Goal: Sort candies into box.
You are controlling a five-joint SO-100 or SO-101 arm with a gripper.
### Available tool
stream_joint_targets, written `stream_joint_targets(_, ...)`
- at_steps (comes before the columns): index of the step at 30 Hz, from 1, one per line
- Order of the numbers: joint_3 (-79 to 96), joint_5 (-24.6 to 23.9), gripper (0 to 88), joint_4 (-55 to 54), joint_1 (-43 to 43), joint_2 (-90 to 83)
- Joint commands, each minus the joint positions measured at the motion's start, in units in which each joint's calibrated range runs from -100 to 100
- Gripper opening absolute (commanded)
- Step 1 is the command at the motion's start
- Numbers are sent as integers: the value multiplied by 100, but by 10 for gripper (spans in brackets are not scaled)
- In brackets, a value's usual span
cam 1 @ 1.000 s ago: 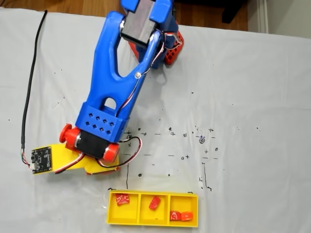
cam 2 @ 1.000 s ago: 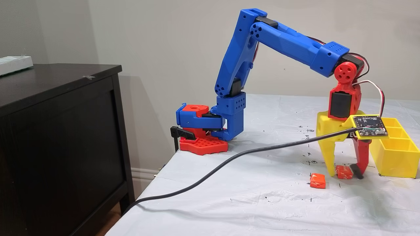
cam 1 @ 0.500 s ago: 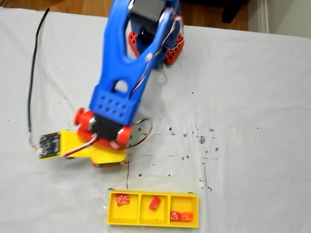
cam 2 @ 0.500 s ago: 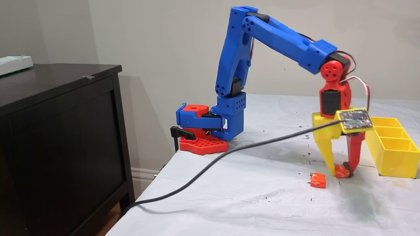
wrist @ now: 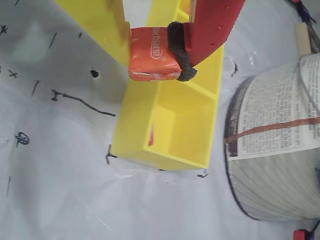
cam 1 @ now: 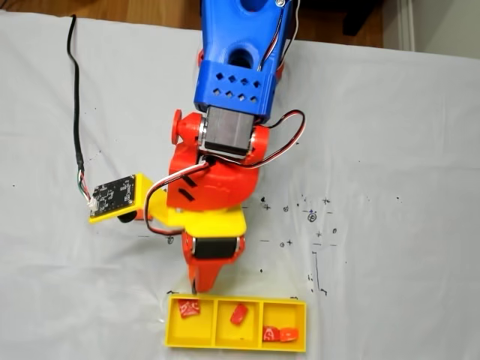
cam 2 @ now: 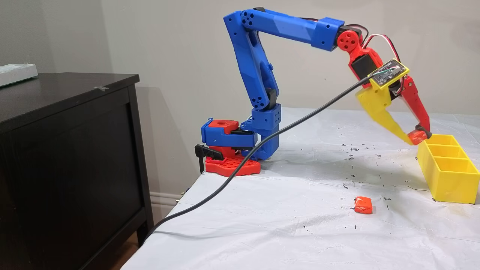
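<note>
Gripper [wrist: 155,52]: closed on one candy, squeezed between the yellow finger and the red finger's dark pad in the wrist view; same grip seen in a fixed view [cam 2: 415,138].
Held candy [wrist: 150,55]: orange-red, white lettering on its side, raised off the table, just above the box's near end in the wrist view; in a fixed view [cam 2: 417,137] beside the box's near end, well above its rim.
Box [wrist: 165,155]: yellow, three compartments in a row, flat on the white table cover; also seen at the bottom edge of a fixed view [cam 1: 236,343] and at the right edge of the other [cam 2: 448,183].
Candies in box: one in the left compartment [cam 1: 188,308], one in the middle [cam 1: 238,314], two touching in the right [cam 1: 279,334], as seen from above.
Loose candy [cam 2: 363,205]: on the table, well apart from the box, on its left in the side view.
Table cover [cam 2: 300,225]: white, marked with small black pen marks near the box.
Black cable [cam 2: 240,168]: hung from the gripper's circuit board, trailed away from the box and off the table edge.
</note>
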Motion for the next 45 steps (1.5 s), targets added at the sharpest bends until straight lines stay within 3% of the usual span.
stream_joint_targets(1,-1320,-186,2,149,-210,291)
stream_joint_targets(12,-3559,-381,2,1058,-699,2090)
stream_joint_targets(36,-4515,-342,7,1844,-862,3201)
stream_joint_targets(38,-4643,-322,55,1909,-844,3303)
stream_joint_targets(43,-4816,-283,275,2090,-808,3370)
stream_joint_targets(45,-4816,-274,310,2130,-808,3353)
